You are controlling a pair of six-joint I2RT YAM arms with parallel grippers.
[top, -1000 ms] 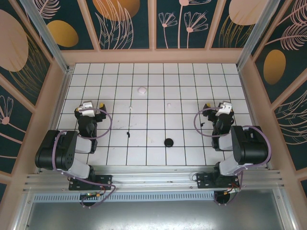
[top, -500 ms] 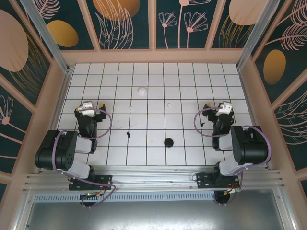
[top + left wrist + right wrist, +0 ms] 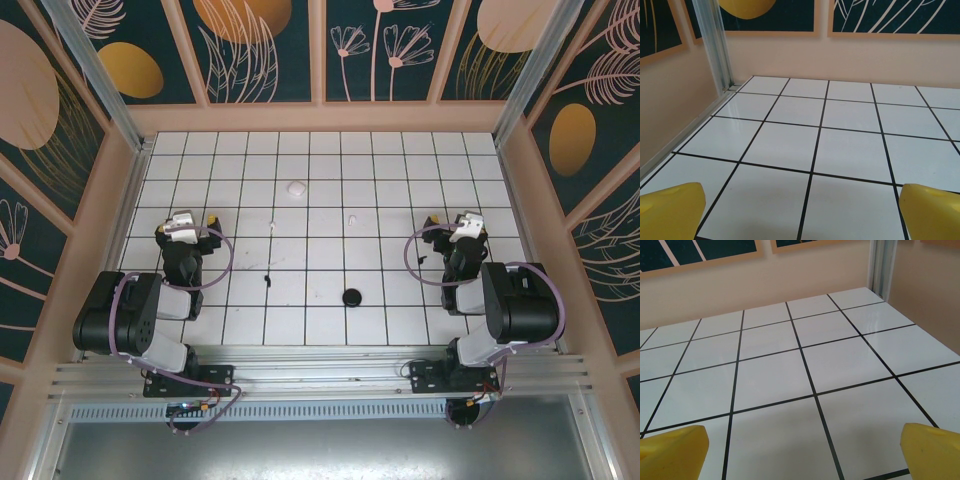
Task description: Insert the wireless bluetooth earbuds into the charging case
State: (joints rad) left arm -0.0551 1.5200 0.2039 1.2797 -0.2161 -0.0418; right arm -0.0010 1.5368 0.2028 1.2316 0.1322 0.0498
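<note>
The tiled table [image 3: 420, 165] is walled in, so small loose parts are kept within reach. The left arm [image 3: 120, 318] and the right arm [image 3: 515, 305] are folded back near their bases, one at each side. This leaves the middle of the table uncovered for the top camera, and it is judged a waiting posture with no approach begun.

The left gripper [image 3: 800, 220] is spread wide. Its yellow fingers [image 3: 670, 210] sit at the lower corners of the wrist view, with bare tile between them and nothing grasped. The right gripper [image 3: 800, 455] is likewise released and empty, aimed over bare tiles toward the far wall.

A white lump [image 3: 296, 187] lies farthest from the arms, left of centre. A black disc [image 3: 351, 297] lies nearest them, about midway between the two. Which of these serves as the case cannot be told from this height.

The earbuds are scattered between lump and disc, all well apart. One whitish bit [image 3: 351, 218] is near the centre, a second whitish bit [image 3: 273, 225] is to its left, and a black bit [image 3: 267, 279] is nearer the left arm. None has been seated, so the task is judged not yet started. The two bits on the left are best placed for the left gripper.
</note>
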